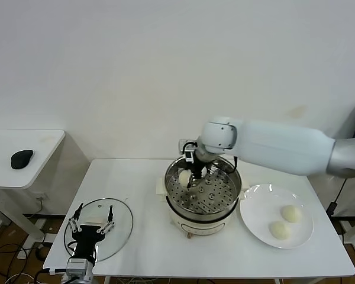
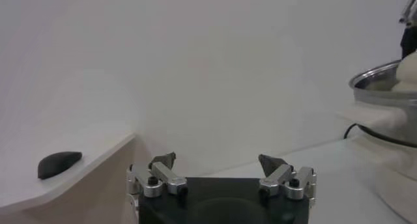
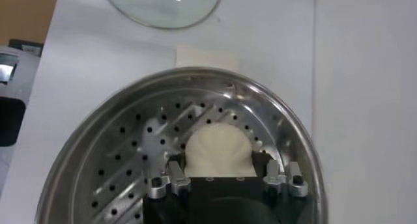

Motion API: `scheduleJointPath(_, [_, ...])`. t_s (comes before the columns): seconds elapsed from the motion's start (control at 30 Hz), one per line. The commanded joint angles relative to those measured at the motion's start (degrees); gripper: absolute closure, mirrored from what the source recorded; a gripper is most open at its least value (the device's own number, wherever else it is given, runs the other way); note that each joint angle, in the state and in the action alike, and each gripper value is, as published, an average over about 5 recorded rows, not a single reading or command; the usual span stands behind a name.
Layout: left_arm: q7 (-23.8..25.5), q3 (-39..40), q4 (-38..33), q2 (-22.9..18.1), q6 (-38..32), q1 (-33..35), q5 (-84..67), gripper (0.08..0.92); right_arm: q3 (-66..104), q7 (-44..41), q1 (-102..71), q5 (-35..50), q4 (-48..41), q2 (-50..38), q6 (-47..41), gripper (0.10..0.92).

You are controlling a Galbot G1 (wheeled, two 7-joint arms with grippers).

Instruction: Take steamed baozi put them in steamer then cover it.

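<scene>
Head view, right gripper (image 1: 192,176): we are seeing it reaching down inside the round shiny stainless-steel steamer (image 1: 220,208), its fingers closing on a small smooth cream-white steamed bun (image 1: 184,177) near the pot's far left wall, over the perforated tray.
Head view, plate: we are counting two more cream-white buns (image 1: 291,213) lying on the flat white plate (image 1: 254,216) just right of the steamer.
Head view, left gripper (image 1: 93,219): we are finding it hanging over the round clear glass lid (image 1: 119,225) on the white table (image 1: 142,177), fingers spread wide and holding nothing.
Head view, side table: a black mouse-like object (image 1: 21,158) is lying there.
Left wrist view: the left gripper's dark fingertips (image 2: 163,159) are standing wide apart with nothing between them; the steamer's rim (image 2: 374,82) is showing farther off.
Right wrist view: the fingers (image 3: 174,171) are flanking the bun (image 3: 218,147), pressing its sides, above the holed tray (image 3: 130,160); the glass lid (image 3: 163,4) is lying beyond the pot.
Writing: we are reading none in any view.
</scene>
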Motion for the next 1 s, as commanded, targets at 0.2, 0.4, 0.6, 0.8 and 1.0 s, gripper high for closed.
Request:
scheduleJointPath(0.2, [0.05, 0.17, 0.03, -0.04, -0.02, -0.11, -0.01, 0.177, 1.44, 1.94, -7.06, -0.77, -6.22, 5.11, -1.2, 0.388])
scheduleJointPath(0.4, [0.03, 0.13, -0.02, -0.06, -0.05, -0.15, -0.04, 0.177, 2.3, 1.25, -7.19, -1.07, -6.49, 4.69, -1.0, 0.269])
scheduleJointPath(0.6, [0.31, 0.11, -0.43, 0.2, 0.22, -0.05, -0.01, 0.177, 2.77, -11.66, 0.69, -6.12, -3.01, -1.71, 4.57, 0.204])
scheduleJointPath(0.8, [0.37, 0.19, -0.83, 0.45, 0.21, 0.05, -0.07, 0.177, -0.51, -17.79, 10.61, -10.21, 3.06, -13.69, 10.17, 0.202])
scheduleJointPath(1.0, [0.42, 0.39, -0.6, 1.03, 0.0, 0.22, -0.16, 0.177, -5.89, -20.53, 15.47, -14.58, 13.5, -29.73, 14.03, 0.203])
